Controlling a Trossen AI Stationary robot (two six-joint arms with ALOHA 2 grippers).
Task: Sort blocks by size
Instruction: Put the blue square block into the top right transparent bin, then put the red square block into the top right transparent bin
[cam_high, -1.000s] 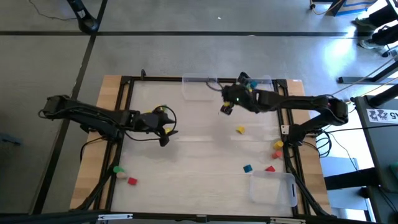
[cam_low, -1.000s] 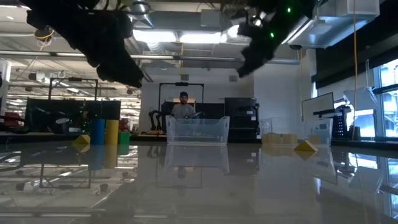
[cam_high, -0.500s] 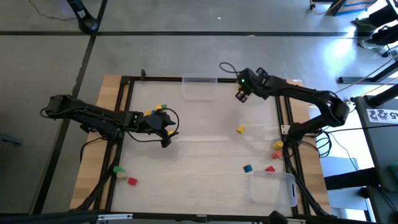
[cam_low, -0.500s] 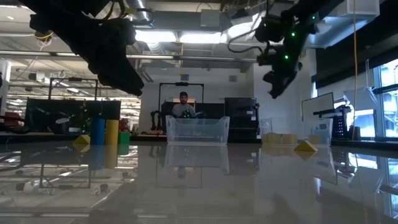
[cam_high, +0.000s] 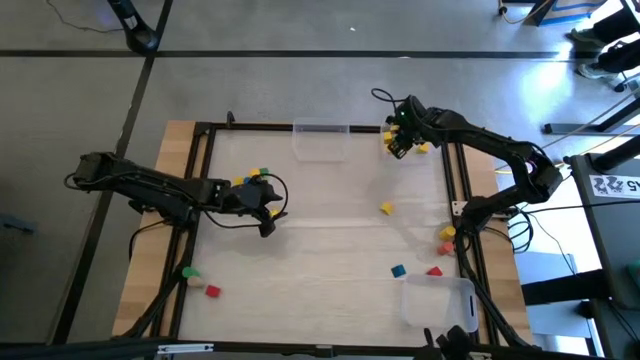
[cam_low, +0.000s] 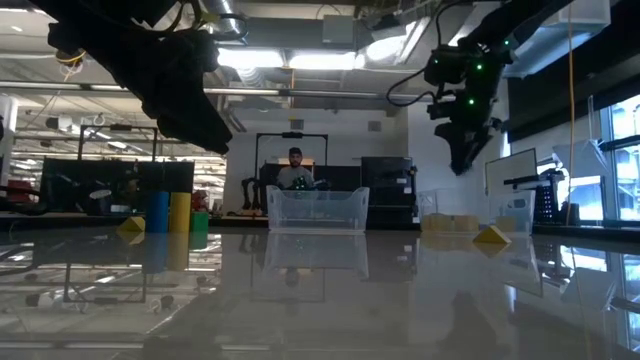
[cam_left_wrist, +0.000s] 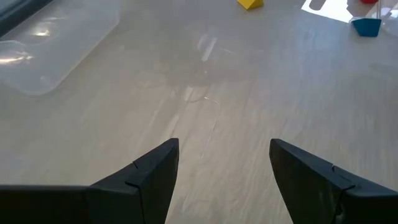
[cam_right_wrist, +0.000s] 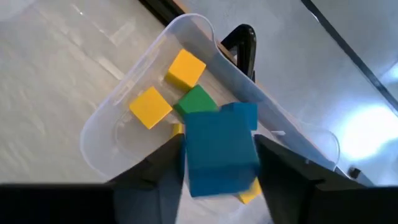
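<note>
- Blue block (cam_right_wrist: 221, 152): between right gripper (cam_right_wrist: 217, 163) fingers, above far-right bin (cam_right_wrist: 112, 118); whether pinched or freed, cannot tell.
- Handling: likely light, rigid; grip opposite flat faces.
- Left gripper (cam_left_wrist: 221, 168): spread, empty, mid-table.

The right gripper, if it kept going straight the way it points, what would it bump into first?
Probably the clear bin under it. The right gripper has a blue block between its fingers, aimed at the yellow blocks and green block inside; depth is uncertain.

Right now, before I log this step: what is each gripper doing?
Left gripper: open, empty.
Right gripper: blue block between its fingers over a clear bin; grip unclear.
</note>
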